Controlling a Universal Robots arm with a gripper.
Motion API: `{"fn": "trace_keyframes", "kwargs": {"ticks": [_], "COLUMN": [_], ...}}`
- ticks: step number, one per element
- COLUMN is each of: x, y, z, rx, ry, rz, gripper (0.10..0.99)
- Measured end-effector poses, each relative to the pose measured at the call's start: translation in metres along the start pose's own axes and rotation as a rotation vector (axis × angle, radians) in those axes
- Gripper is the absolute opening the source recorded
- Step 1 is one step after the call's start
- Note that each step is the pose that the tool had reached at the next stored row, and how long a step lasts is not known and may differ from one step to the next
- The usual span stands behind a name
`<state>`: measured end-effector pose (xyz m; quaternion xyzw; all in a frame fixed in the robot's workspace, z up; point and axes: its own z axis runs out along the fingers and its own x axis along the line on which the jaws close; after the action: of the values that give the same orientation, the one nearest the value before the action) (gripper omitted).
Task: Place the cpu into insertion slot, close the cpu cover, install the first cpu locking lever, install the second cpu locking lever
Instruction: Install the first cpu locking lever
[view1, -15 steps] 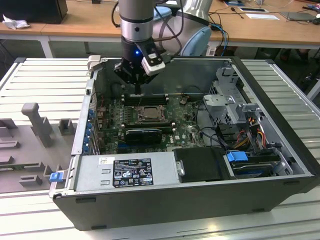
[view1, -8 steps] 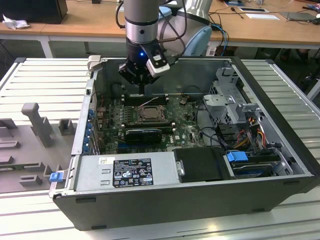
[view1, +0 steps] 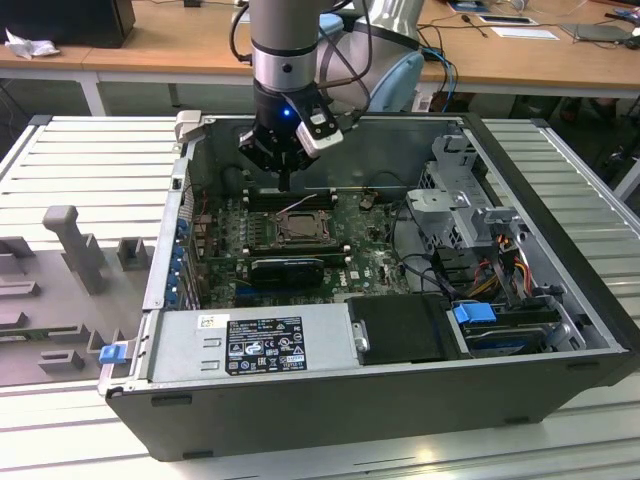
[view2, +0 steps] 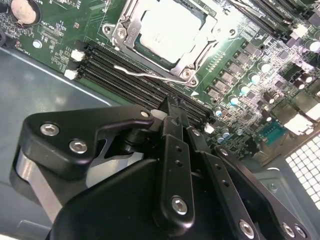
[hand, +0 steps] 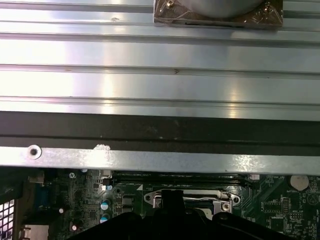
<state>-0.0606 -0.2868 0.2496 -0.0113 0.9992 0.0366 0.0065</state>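
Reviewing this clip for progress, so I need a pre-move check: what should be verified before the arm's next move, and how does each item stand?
1. cpu seated in the socket: ok, lies flat inside.
2. cpu cover down over the cpu: ok, frame sits flat around the chip.
3. Visible locking lever latched: no; its wire sticks up at an angle from the socket edge.
4. gripper empty: ok, shut on nothing.
5. Clearance from the socket: ok, the gripper hangs over the memory slots beside it.

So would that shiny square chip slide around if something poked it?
Probably not: the cpu looks boxed in by the cpu cover around its edges. It looks thin and flat, so it is likely light. Its smooth metal top may be slippery.
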Motion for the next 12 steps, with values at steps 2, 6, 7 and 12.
{"fn": "trace_keyframes", "kwargs": {"ticks": [2,6,7,12], "x": [-0.0005,-0.0025,-0.0029,-0.0038], "y": [0.0000,-0.0003,-0.0004,-0.0006], "z": [0.0004,0.0029,0.0041,0.0065], "rx": [0.000,0.000,0.000,0.000], "ry": [0.0000,0.0002,0.0002,0.0003], "rz": [0.000,-0.004,-0.004,-0.004], "gripper": [0.106,0.106,0.106,0.106]}}
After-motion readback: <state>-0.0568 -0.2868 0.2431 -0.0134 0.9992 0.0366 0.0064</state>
